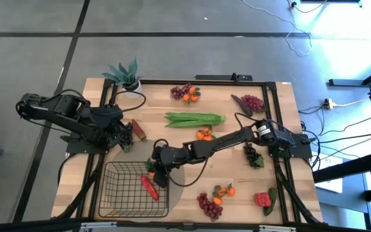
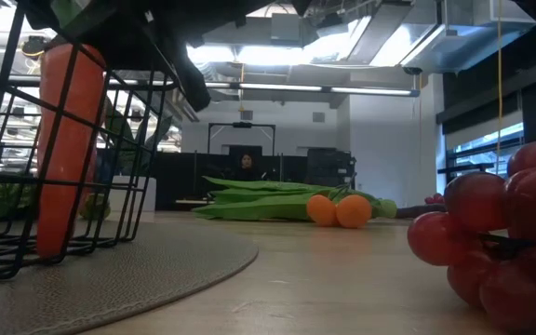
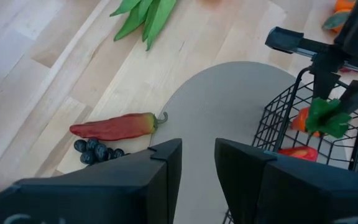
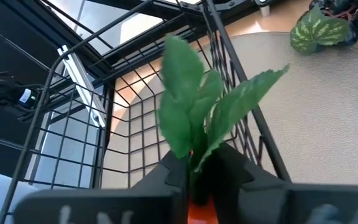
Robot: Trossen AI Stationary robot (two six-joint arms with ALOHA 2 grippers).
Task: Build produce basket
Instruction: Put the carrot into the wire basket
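Overhead, my right gripper hangs at the far right corner of the dark rectangular wire-mesh basket on the grey round mat. Low down, the orange carrot leans upright inside the basket. At the wrists, my right fingers clamp the carrot beneath its green leaves, while my left gripper waits, fingers apart, above the mat.

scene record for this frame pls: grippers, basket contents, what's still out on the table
right gripper: shut on carrot, holding it by its green top at the basket rim
left gripper: open, empty, over the grey mat
in basket: one red pepper
near left gripper: a second red pepper, dark grapes
still out: bean pods, tangerines, strawberry
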